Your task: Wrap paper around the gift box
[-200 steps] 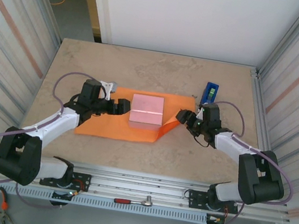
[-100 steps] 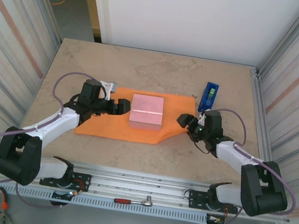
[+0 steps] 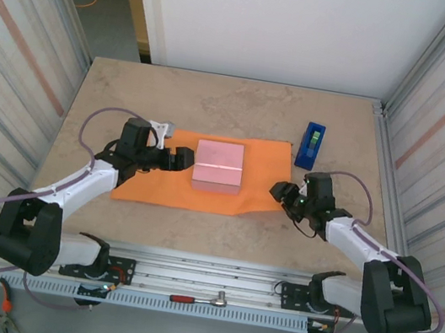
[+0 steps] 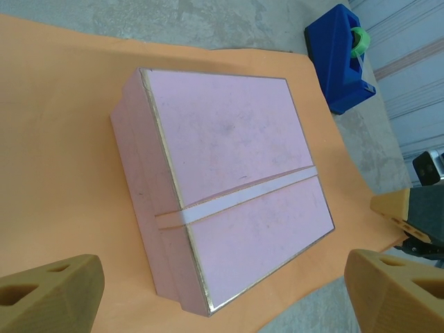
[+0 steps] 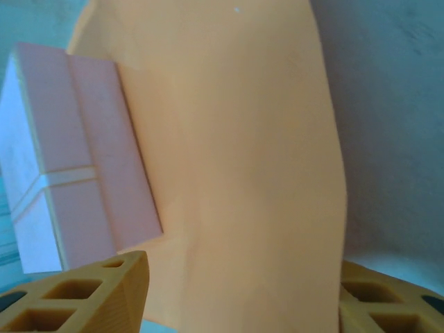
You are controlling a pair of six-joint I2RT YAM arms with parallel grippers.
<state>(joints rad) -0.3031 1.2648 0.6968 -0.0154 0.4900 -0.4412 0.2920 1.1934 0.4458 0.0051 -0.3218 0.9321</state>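
Except for its raised near right corner, the paper [image 3: 261, 163] lies flat on the stone-patterned table [image 3: 216, 101], with the gift box [image 3: 219, 163] sitting on it a little right of the sheet's middle, its edges roughly square to the sheet. The 2 arms reach in from either side: the left gripper [image 3: 183, 159] hangs over the paper just beside the box's left edge, and the right gripper [image 3: 278, 191] sits low at the sheet's right edge. A blue tape dispenser [image 3: 311, 145] stands on the bare table just beyond the sheet's far right corner.
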